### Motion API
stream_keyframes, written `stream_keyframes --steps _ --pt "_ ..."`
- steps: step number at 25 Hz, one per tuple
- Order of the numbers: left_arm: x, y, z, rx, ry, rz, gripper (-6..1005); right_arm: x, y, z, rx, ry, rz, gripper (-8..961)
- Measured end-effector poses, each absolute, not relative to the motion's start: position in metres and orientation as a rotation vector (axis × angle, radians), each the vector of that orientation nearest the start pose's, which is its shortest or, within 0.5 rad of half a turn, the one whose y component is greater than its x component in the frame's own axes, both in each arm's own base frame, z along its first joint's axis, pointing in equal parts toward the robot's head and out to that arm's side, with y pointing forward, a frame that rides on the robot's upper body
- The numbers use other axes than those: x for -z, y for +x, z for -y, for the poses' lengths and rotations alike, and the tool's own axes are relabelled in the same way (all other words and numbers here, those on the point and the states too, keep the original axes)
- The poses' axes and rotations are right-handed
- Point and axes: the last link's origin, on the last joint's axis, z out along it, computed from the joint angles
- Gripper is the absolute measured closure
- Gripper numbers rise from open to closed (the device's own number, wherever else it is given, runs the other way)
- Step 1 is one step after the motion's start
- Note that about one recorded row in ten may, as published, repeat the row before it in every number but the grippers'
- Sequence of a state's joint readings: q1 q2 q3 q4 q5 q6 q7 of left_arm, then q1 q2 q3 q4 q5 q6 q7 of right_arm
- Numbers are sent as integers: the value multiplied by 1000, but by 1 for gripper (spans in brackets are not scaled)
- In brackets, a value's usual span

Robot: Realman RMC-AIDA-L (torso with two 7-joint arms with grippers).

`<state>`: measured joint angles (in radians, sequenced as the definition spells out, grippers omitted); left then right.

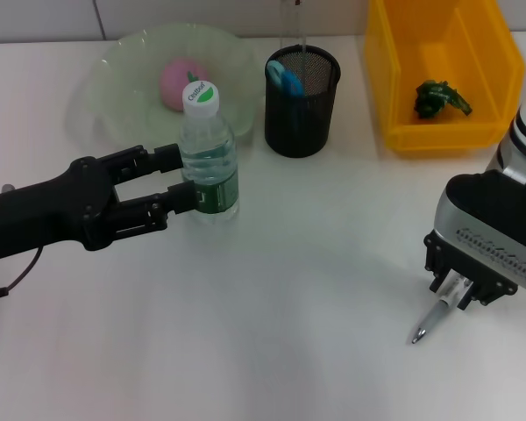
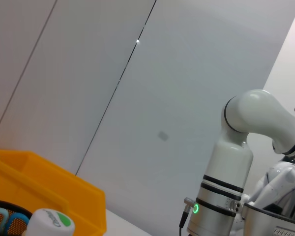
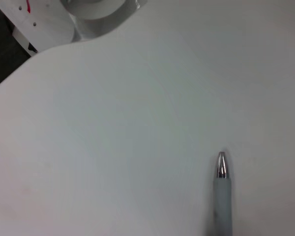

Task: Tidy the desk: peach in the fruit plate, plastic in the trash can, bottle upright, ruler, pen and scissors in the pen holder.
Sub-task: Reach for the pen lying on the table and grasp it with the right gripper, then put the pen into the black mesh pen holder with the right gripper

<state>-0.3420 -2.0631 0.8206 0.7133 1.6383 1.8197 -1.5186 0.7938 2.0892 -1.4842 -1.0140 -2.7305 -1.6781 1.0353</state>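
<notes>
The clear water bottle (image 1: 210, 167) with a white cap (image 2: 49, 221) stands upright on the table. My black left gripper (image 1: 189, 178) is open beside it on the left. A pink peach (image 1: 183, 83) lies in the pale green fruit plate (image 1: 101, 83). The black mesh pen holder (image 1: 302, 110) holds blue-handled scissors (image 1: 286, 77) and a clear ruler (image 1: 294, 26). Green plastic (image 1: 438, 98) lies in the yellow trash can (image 1: 443, 132). My right gripper (image 1: 461, 292) at the front right is closing on a silver pen (image 1: 430, 319), which lies flat on the table.
Plate, pen holder and trash can line the back of the white table (image 1: 289, 307). The right arm's white body (image 2: 233, 177) rises at the right edge. A table edge (image 3: 34, 51) shows in the right wrist view.
</notes>
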Motion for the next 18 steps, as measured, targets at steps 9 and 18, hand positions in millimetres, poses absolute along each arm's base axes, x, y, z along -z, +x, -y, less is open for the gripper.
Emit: stream_keyframes --steps 9,18 --pt "-29 -258 -272 1201 -2676 770 230 40 202 -342 1131 -3041 1352 748" --pt "-30 -259 -270 1203 -2680 769 230 38 197 -343 1104 -3025 1341 821"
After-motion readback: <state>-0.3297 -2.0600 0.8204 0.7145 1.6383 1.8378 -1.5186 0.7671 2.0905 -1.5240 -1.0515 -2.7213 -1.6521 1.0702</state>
